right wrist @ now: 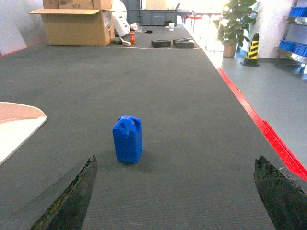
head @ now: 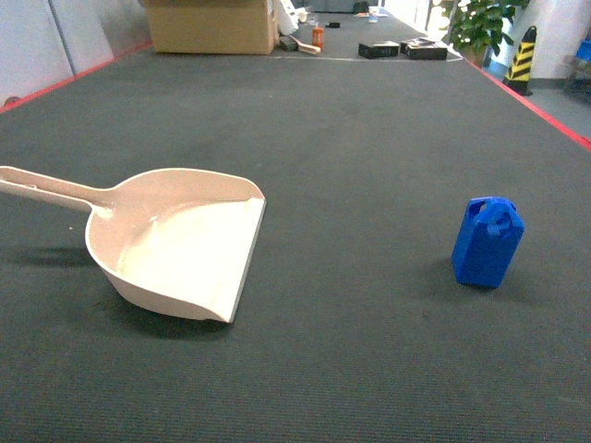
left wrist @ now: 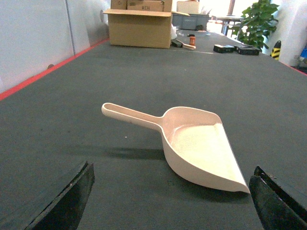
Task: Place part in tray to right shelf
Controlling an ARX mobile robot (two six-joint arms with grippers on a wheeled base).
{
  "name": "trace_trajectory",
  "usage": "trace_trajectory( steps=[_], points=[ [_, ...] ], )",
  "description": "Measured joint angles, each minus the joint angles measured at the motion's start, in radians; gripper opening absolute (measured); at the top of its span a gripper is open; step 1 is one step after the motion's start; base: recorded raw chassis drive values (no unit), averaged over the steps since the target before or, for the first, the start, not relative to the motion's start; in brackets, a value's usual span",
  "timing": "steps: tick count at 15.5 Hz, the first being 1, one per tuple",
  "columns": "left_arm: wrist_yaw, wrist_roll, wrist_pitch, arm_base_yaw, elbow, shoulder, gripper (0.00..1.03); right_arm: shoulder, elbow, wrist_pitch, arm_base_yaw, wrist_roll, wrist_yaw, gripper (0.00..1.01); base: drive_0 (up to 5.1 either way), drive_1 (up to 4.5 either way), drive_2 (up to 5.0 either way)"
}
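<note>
Spread wide, the left gripper (left wrist: 170, 201) is held short of the tray (left wrist: 196, 148) on the dark table (head: 351, 138); the right gripper (right wrist: 175, 196), equally parted, faces the upright part (right wrist: 127, 139), well apart from the tray.

A: Floor? 
B: Dark grey carpet (head: 351, 138), red border tape (right wrist: 261, 127) along its edges.
A: Top of frame? 
B: Cardboard box (head: 211, 26) upper left, potted plant (head: 476, 23) and striped hazard cone (head: 522, 57) upper right.

Head high, forward-down; wrists low, forward, sharing tray (head: 185, 249).
</note>
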Motion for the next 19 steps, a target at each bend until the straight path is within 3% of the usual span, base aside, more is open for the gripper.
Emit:
trace_trajectory(
  steps=[19],
  points=[
    [0.000,0.000,0.000,0.000,0.000,0.000,0.98,0.000,0.000,0.000,0.000,0.000,0.000,0.98,0.0,0.00,0.0]
  ],
)
